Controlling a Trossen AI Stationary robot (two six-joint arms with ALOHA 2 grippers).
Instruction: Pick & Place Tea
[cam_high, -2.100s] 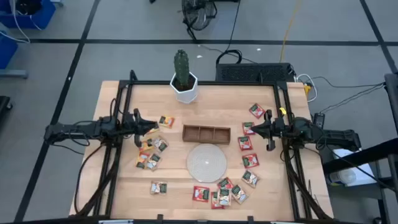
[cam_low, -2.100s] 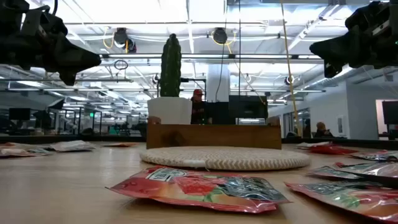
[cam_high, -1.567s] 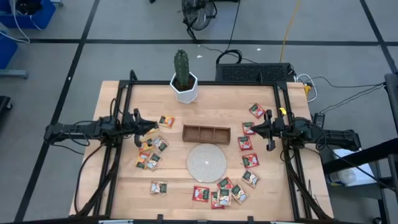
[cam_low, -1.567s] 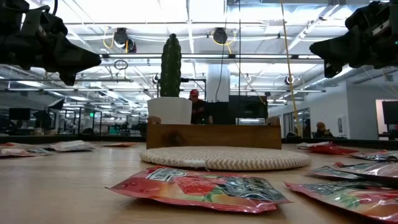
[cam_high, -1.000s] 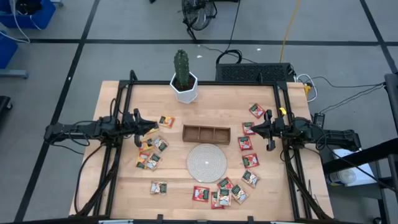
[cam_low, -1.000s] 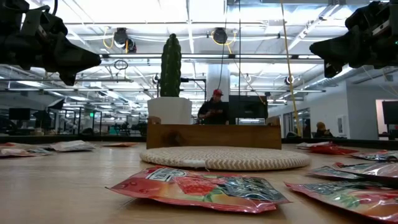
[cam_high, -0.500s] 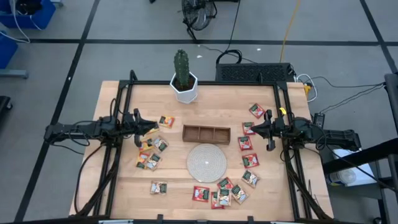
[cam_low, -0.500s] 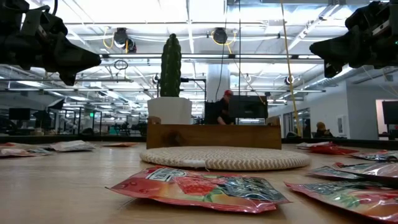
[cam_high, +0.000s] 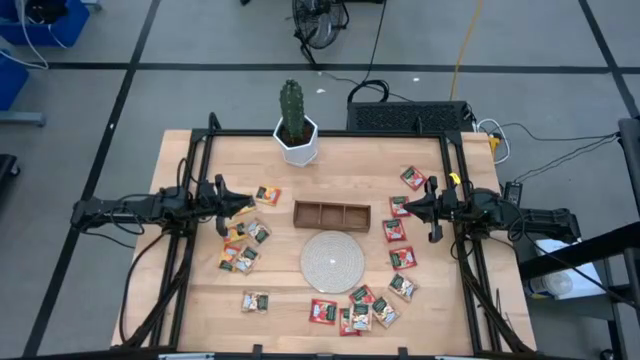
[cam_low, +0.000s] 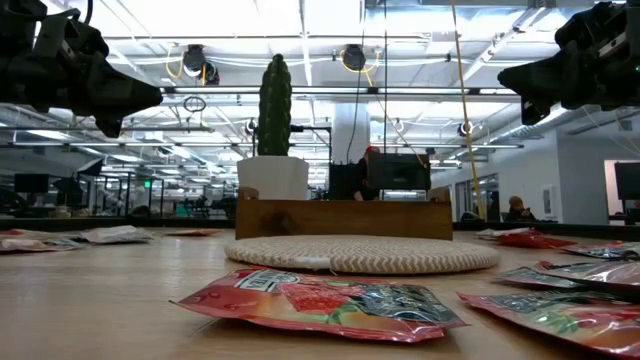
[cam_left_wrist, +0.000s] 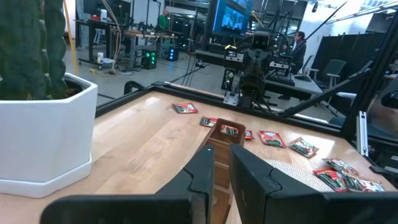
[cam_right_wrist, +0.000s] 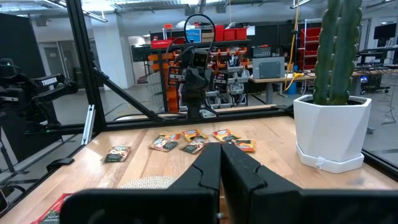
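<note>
- Tea sachets (cam_high: 246, 232) are lying flat in loose groups on the wooden worktop (cam_high: 330, 165): one cluster is sitting on the left side, just beside the left pincer's tip, with a single sachet (cam_high: 255, 301) lying apart nearer the front edge.
- More sachets (cam_high: 394, 230) are spreading down the right side, from near the right pincer toward a front cluster (cam_high: 361, 307) just beside the round woven disc (cam_high: 332, 259).
- None of the sachets is showing inside the brown three-compartment wooden tray (cam_high: 331, 215), which is sitting at the worktop's middle, just behind the disc.
- A cactus in a white hexagonal pot (cam_high: 296, 139) is standing upright at the back edge, behind the tray.
- The left pincer (cam_high: 247, 203) is hovering above the worktop at the left, pointing inward toward the tray; in the left wrist view its fingers (cam_left_wrist: 200, 180) are standing with only a narrow gap between them, gripping nothing.
- The right pincer (cam_high: 405, 207) is hovering at the right side, pointing inward, above the sachets there; its fingers (cam_right_wrist: 206, 168) are pressing together, closed on nothing.
- In the low view, both arms are hanging clear above the surface, with a red sachet (cam_low: 318, 303) lying in the foreground.
- A person (cam_low: 371, 170) is standing in the room beyond the worktop.
</note>
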